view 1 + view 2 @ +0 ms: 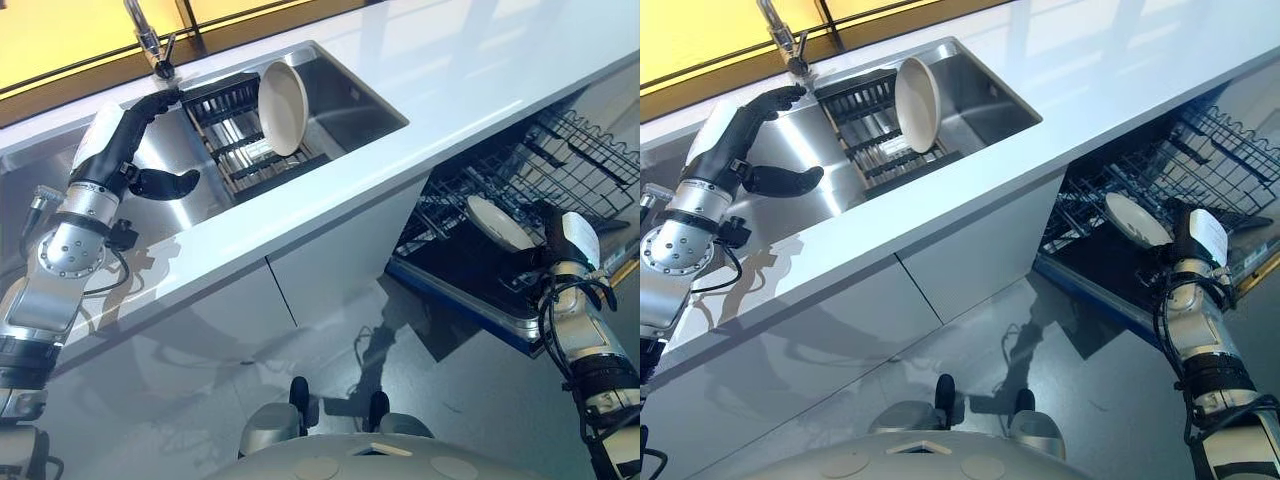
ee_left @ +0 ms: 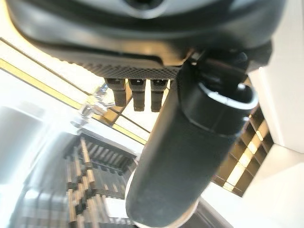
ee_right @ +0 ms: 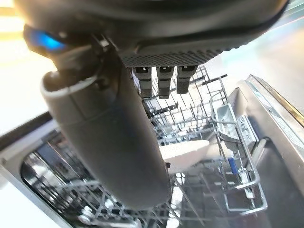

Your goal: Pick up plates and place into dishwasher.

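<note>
Left eye view shows the open, empty left hand (image 1: pixel 150 150) short of the leaning plate (image 1: pixel 283 107) in the sink rack (image 1: pixel 228 130); a careless reach could topple it.

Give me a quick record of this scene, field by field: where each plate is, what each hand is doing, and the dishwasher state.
plate one: cream plate standing on edge in the dish rack inside the sink
plate two: white plate over the lower rack of the dishwasher, at the right hand
left hand: open above the sink, beside the rack, apart from the cream plate
right hand: at the white plate; open, not gripping it
dishwasher door: open, lower rack pulled out
faucet: behind the sink
</note>
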{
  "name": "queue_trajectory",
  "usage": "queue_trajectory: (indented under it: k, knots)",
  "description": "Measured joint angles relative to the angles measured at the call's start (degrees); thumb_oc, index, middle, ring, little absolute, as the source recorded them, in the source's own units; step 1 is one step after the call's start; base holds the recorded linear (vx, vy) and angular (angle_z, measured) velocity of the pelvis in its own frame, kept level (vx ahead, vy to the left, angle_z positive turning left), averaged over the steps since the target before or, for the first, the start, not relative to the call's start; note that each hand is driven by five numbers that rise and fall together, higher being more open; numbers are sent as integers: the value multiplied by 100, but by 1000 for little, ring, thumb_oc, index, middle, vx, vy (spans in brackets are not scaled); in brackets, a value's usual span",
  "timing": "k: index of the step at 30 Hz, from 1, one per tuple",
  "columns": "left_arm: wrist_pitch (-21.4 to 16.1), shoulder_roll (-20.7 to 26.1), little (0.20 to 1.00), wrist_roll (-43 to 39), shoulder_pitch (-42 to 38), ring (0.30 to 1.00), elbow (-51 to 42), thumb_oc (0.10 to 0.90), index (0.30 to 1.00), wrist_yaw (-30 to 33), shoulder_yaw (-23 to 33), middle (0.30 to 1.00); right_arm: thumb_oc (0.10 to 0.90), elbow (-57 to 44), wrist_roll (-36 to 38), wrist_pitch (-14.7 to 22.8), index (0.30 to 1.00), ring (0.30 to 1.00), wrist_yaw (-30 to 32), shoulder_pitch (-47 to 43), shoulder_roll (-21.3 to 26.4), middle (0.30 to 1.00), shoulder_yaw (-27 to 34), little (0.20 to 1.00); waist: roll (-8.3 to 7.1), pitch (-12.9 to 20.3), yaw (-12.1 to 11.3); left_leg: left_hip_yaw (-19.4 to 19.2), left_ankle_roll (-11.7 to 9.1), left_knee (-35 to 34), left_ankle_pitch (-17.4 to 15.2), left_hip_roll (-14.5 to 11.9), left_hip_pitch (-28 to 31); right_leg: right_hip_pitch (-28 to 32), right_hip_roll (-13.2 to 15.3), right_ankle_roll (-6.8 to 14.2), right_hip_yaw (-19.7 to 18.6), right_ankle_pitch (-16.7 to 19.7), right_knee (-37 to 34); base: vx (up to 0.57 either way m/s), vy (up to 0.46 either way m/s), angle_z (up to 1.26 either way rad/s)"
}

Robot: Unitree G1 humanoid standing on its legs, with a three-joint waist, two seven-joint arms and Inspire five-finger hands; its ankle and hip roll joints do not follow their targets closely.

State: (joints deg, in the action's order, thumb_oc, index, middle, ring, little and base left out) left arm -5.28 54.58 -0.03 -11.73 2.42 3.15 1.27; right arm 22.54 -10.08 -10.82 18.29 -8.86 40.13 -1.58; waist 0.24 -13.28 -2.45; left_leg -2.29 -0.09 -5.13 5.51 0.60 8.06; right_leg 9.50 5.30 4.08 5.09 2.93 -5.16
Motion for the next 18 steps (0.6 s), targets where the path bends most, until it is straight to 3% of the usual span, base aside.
queue_trajectory:
  k: [5, 12, 14, 18]
  knots:
    - [1, 72, 900, 452, -38, 900, 5, 800, 900, 9, 101, 900, 800, -253, 317, 366, 900, 900, 40, 255, -387, 900, 87, 900, -70, 75, 208, -117, -6, 0, -30, -22, 45, -20, -13, -4, -101, 3, 0, -72, 10, -11]
    - [26, 798, 900, 1174, -138, 900, 163, 800, 900, 39, 82, 900, 800, -474, 1164, 1208, 900, 900, 754, 1003, -1377, 900, 113, 900, -19, 324, 540, -407, -17, -17, -107, -52, 64, -151, -20, -13, -368, 26, 0, -55, 38, -22]
    - [109, 1095, 900, 1336, -436, 900, 513, 800, 900, 39, 50, 900, 800, -433, 1347, 1482, 900, 900, 1119, 1230, -1612, 900, 155, 900, 46, 381, 630, -549, -12, -18, -134, -56, 63, -220, -36, -2, -494, 65, 0, -41, 52, -32]
    - [485, 1646, 900, 1524, -1394, 900, 1424, 800, 900, 51, -581, 900, 800, -235, 1457, 1971, 900, 900, 1579, 1556, -1893, 900, 214, 900, 165, 504, 896, -756, 9, -25, -185, -46, 95, -285, -26, 24, -637, 89, 0, -32, 56, -32]
